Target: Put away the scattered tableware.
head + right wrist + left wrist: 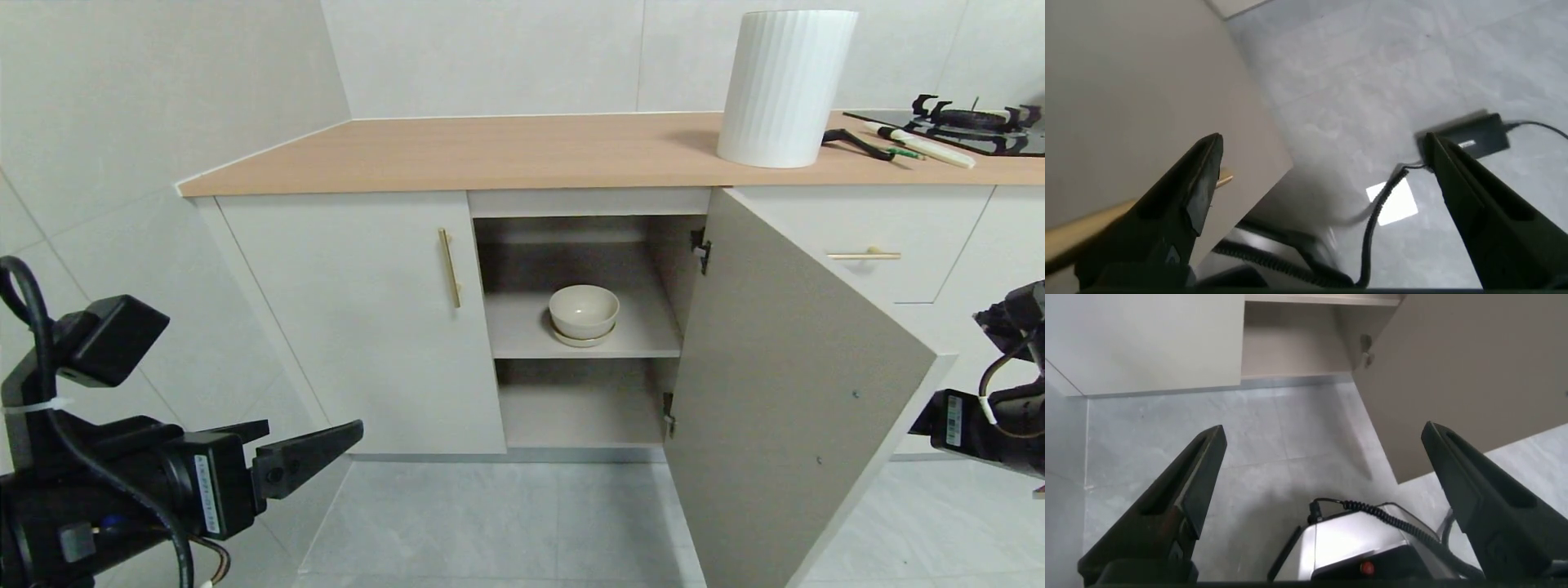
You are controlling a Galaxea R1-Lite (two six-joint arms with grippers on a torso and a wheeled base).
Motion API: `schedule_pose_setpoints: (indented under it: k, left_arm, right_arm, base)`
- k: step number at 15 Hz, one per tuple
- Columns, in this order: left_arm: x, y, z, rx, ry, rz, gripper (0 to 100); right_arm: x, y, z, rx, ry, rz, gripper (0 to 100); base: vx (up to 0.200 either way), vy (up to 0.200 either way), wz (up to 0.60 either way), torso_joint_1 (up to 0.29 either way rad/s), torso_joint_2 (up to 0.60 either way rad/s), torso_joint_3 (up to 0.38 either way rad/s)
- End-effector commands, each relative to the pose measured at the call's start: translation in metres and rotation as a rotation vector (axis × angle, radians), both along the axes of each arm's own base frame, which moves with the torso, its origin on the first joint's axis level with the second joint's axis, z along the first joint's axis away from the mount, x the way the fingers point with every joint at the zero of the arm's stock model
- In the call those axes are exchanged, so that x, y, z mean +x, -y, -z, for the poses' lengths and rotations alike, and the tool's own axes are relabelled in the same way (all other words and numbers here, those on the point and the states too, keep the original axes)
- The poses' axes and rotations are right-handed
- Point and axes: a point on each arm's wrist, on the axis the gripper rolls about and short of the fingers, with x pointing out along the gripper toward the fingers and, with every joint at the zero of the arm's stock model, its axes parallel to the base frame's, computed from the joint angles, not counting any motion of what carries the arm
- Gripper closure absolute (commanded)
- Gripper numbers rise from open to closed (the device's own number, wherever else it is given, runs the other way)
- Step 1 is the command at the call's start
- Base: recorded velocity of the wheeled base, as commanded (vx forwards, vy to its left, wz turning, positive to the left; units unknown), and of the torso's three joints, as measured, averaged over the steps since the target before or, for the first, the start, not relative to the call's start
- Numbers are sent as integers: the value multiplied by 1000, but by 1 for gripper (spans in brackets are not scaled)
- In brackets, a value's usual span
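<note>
I've got the bowl [584,309] sitting on a plate [581,338] on the upper shelf [645,327], with the door [784,367] wide open. Left gripper [1323,437] hangs low over the floor [1290,469] out to the left, fingers released and empty. Right gripper [1323,143] is beside the door's handle [1094,230], fingers also released, nothing held.

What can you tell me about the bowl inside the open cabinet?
The bowl is small, round and cream-coloured, with a smooth glazed look like ceramic. It stands upright, mouth up, and looks empty. It rests on a shallow saucer of the same colour, which lies roughly centred on the shelf of the open cabinet. Nothing else touches it.
</note>
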Motion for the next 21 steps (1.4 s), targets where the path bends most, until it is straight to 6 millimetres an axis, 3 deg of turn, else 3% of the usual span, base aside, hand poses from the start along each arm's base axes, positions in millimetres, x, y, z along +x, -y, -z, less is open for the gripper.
schedule_pose_setpoints:
  k: [1, 6, 11, 16, 21]
  left_arm:
    - [0, 0, 0, -2, 3, -1, 0]
    - [-1, -1, -3, -9, 15, -2, 0]
    - [-1, -1, -4, -10, 18, -3, 0]
    - [-1, -1, -4, -10, 20, -6, 0]
    - [-1, -1, -6, -13, 25, -6, 0]
  right_arm:
    - [3, -12, 2, 8, 2, -45, 0]
    - [8, -48, 6, 28, 20, -176, 0]
    - [26, -87, 15, 27, 17, -292, 0]
    - [75, -121, 28, 64, 89, -342, 0]
    - [93, -137, 33, 132, 143, -374, 0]
  base:
    - [0, 0, 0, 0, 0, 0]
    - [0, 0, 0, 0, 0, 0]
    - [0, 0, 0, 0, 0, 0]
    - [0, 0, 0, 0, 0, 0]
    - [0, 0, 0, 0, 0, 0]
